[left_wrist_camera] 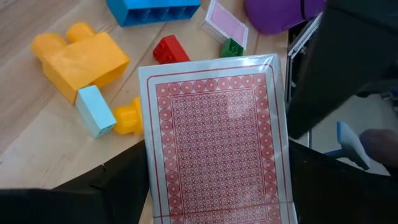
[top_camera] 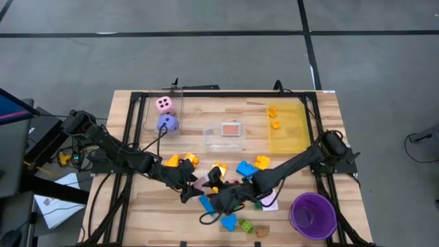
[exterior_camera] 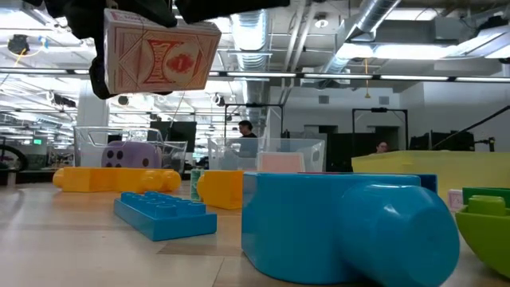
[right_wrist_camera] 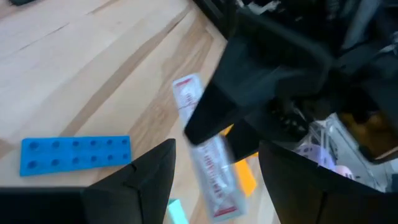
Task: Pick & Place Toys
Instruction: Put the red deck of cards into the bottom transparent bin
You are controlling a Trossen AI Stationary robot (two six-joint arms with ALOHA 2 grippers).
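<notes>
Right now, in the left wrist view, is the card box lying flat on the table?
No. The left gripper holds the card box between its dark fingers, lifted above the wooden table and the bricks.

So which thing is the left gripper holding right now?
Look at the middle of the wooden table, above the scattered bricks. The left gripper holds a boxed deck of cards off the table, one with a red patterned back and white border.
</notes>
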